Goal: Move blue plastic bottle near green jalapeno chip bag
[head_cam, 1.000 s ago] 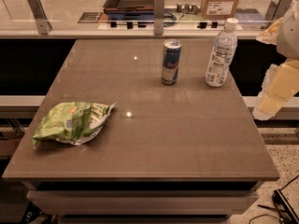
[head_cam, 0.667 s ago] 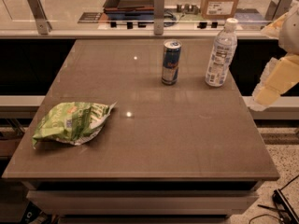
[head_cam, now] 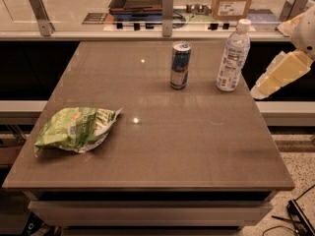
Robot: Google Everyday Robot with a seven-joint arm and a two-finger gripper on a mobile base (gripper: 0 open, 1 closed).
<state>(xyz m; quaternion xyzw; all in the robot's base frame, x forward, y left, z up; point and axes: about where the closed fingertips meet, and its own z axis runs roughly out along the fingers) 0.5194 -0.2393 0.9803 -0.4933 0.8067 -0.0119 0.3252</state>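
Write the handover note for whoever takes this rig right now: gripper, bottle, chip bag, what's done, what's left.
Gripper: at the right edge of the view, off the table's right side, beside the bottle but apart from it.
Bottle: upright near the far right corner of the table, cap on, with a can standing to its left.
Chip bag: lying crumpled near the front left edge, far across the table from the bottle.
Done: nothing yet; the bottle is not grasped.
Left: reach in, grip the bottle, carry it past the can and set it down next to the chip bag.
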